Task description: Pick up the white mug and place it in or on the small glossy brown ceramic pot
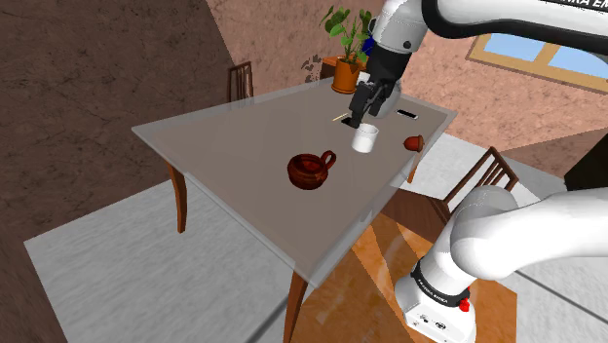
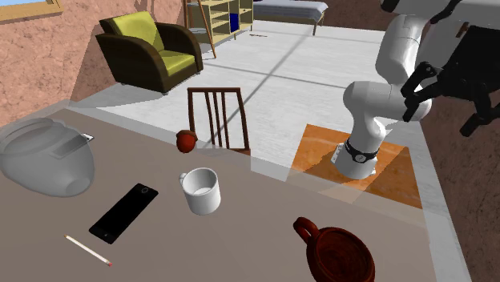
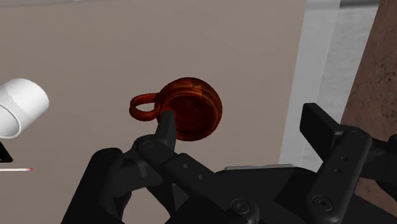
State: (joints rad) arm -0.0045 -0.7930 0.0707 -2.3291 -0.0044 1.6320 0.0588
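The white mug (image 1: 365,138) stands upright on the grey table (image 1: 224,146), its handle hidden in the shoulder view. In the second exterior view the mug (image 2: 200,191) shows its open top and a small handle. The glossy brown pot (image 1: 310,169) with a loop handle sits a short way from it, nearer the table's end. My gripper (image 1: 373,101) hangs open in the air well to the side of the mug, touching nothing. In the wrist view the gripper (image 3: 245,127) has its fingers wide apart, the pot (image 3: 188,108) lies beyond them and the mug (image 3: 22,105) is off to one side.
A black phone (image 2: 122,212), a matchstick (image 2: 88,250) and a small red-brown object (image 2: 186,141) lie near the mug. A see-through grey rounded vessel (image 2: 44,156) stands at the table's corner. Wooden chairs (image 1: 482,175) flank the table, and a potted plant (image 1: 346,49) stands behind it.
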